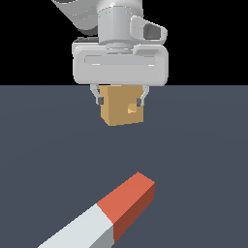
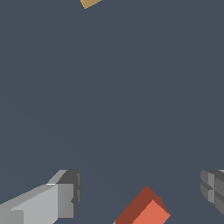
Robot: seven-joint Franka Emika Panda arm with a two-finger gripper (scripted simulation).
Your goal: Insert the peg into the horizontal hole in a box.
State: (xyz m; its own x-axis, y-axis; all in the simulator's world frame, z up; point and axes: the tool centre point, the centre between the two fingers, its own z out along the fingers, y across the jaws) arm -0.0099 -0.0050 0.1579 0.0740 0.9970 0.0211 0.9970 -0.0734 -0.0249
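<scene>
Peg (image 1: 104, 213) white end cut off; box (image 1: 122, 111) partly behind tool (image 1: 121, 100).

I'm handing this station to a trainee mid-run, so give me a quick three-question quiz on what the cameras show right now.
1. True or false: the gripper is holding the peg.
2. Multiple choice: which end of the peg points toward the box in the exterior view? A) red-orange B) white C) cannot tell
3. Fill in: the hole is on the box face that turns toward the ____ .

Key
1. False: the fingers stand apart with nothing between them, and the peg lies on the floor.
2. A.
3. Peg (the side facing the exterior camera).
</scene>
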